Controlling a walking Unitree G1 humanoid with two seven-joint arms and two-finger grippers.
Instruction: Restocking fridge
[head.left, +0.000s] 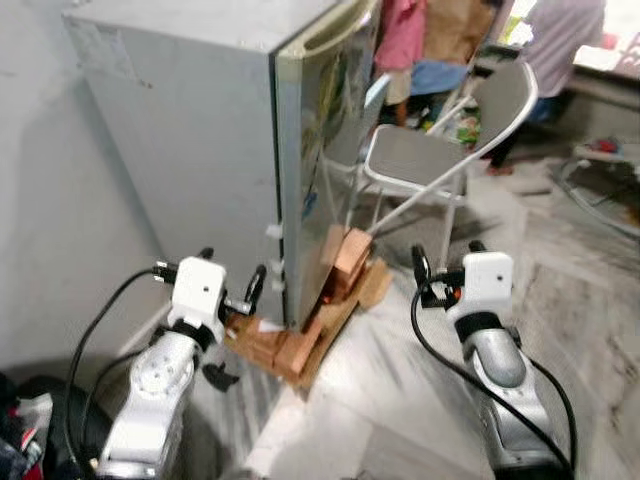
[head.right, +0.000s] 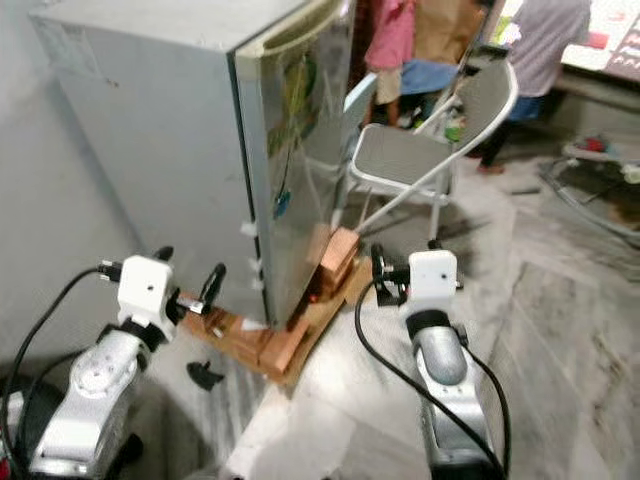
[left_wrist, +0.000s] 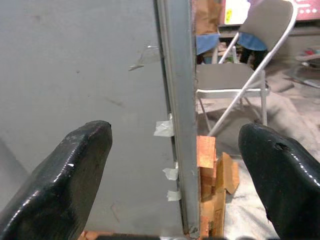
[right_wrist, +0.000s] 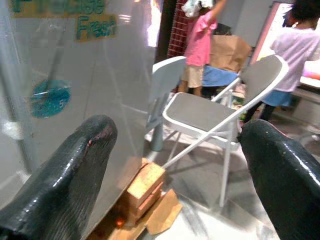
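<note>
A grey fridge (head.left: 190, 150) stands ahead on the left, its door (head.left: 322, 140) shut and facing right. My left gripper (head.left: 232, 275) is open and empty, low by the fridge's near corner; in the left wrist view its fingers (left_wrist: 65, 180) frame the door edge (left_wrist: 179, 115), which has bits of tape on it. My right gripper (head.left: 447, 262) is also open and empty, out in front of the door; in the right wrist view its fingers (right_wrist: 70, 175) frame a folding chair.
The fridge rests on bricks (head.left: 345, 260) and boards (head.left: 290, 350). A grey folding chair (head.left: 430, 160) stands just beyond the door. Two people (head.left: 400, 40) stand behind it. A small black part (head.left: 218, 377) lies on the marble floor (head.left: 400, 400). Dark bags (head.left: 20, 420) sit at lower left.
</note>
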